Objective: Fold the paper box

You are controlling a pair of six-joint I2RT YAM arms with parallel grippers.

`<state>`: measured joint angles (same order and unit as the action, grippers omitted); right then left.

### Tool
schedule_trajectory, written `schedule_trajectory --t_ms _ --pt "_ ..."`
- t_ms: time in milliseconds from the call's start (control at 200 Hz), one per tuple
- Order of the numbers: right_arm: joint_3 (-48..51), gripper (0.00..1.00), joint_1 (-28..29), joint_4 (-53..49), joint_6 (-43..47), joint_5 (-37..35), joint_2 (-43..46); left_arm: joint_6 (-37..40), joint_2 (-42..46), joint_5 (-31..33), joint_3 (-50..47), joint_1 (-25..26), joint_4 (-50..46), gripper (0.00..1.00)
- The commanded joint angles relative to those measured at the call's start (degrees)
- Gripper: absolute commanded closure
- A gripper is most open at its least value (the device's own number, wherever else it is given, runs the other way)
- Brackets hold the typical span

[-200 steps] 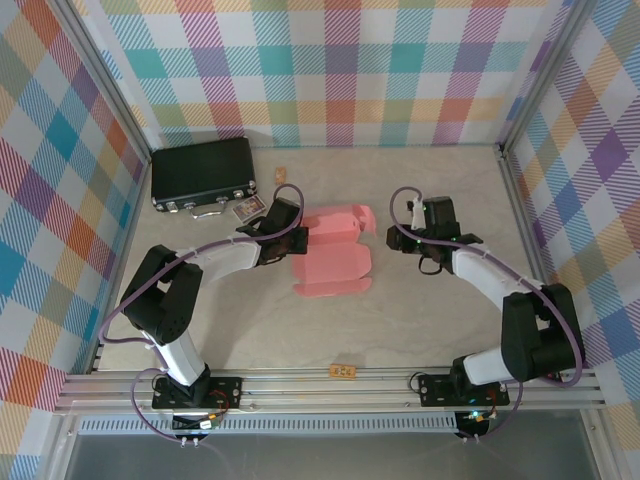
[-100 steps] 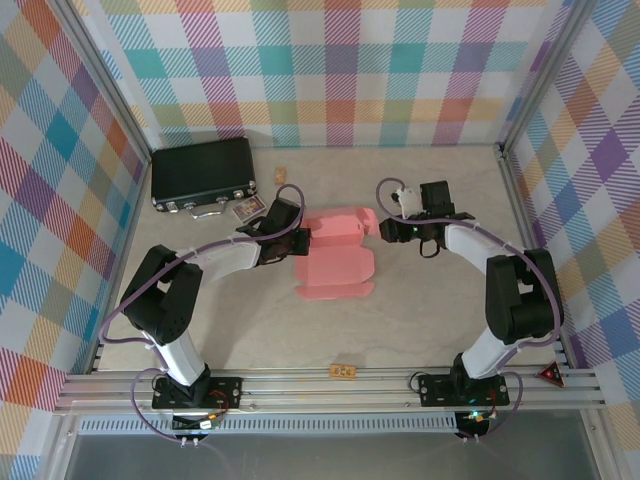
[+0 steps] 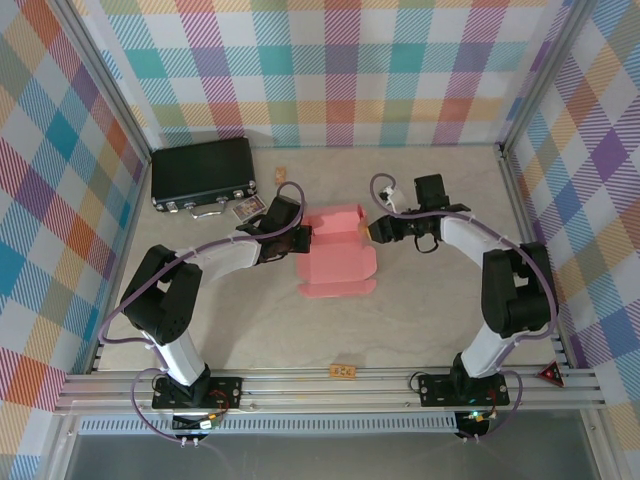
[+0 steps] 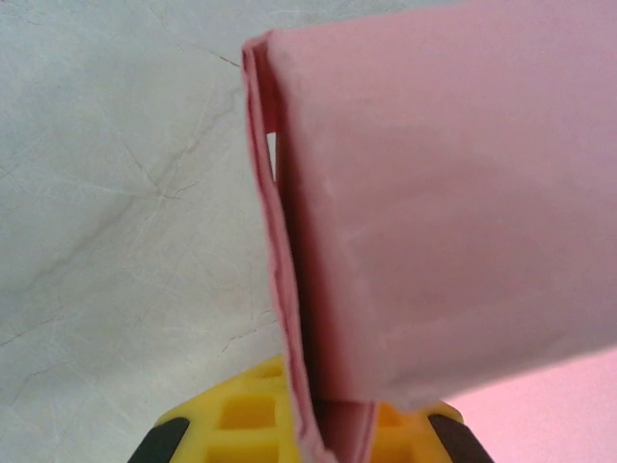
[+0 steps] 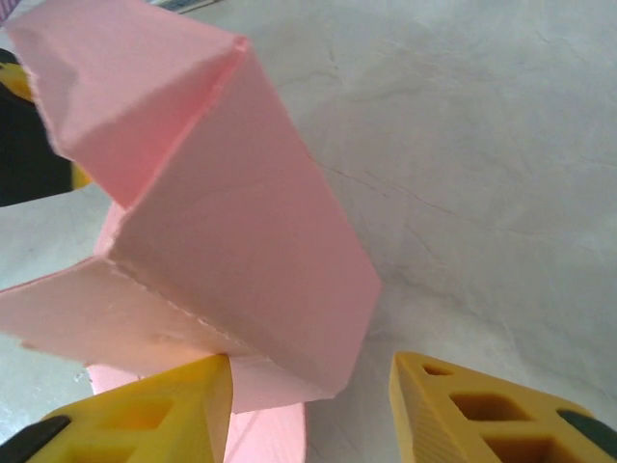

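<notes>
Near the middle of the table (image 3: 430,320) lies one paper box (image 3: 335,268), salmon-pink thin card, half formed: its near panel lies flat on the surface, while the far part is raised into walls and creased flaps. Nothing can be seen inside the raised part. Two claws meet it, one from each side. The left claw (image 3: 303,240) is at the box's left edge, clamped on a doubled fold of the card; in the left wrist view that fold stands on edge between the yellow fingers (image 4: 241,417). The right claw (image 3: 374,230) is at the far right corner with its jaws apart; in the right wrist view a corner of a tilted pink flap sits between its two fingers, close against the left one (image 5: 145,415), with bare table showing between the card and the other finger. At the far left stands one black case (image 3: 203,172) with metal latches, lid closed, contents hidden. One small card (image 3: 248,208) lies just near of it. Two tan pieces lie apart: a far tan piece (image 3: 281,174) just right of the case and a near tan piece (image 3: 342,371) by the table's near edge.
</notes>
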<state>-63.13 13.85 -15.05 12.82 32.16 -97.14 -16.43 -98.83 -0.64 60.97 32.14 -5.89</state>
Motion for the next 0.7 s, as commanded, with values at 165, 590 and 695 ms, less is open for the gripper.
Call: schedule_trajectory --t_ms 165,590,695 --pt "-3.31 0.54 2.36 -2.24 1.6 0.63 -2.84 0.47 0.14 -1.73 2.05 0.55 0.02 0.99" --pt "-2.78 0.57 6.25 3.53 -1.19 -7.09 -3.51 0.51 -0.14 -2.49 2.4 0.56 -0.42 0.99" --pt "-1.99 0.58 7.47 6.58 -3.17 -10.46 -3.41 0.6 -0.08 -2.68 2.4 0.55 -0.47 0.99"
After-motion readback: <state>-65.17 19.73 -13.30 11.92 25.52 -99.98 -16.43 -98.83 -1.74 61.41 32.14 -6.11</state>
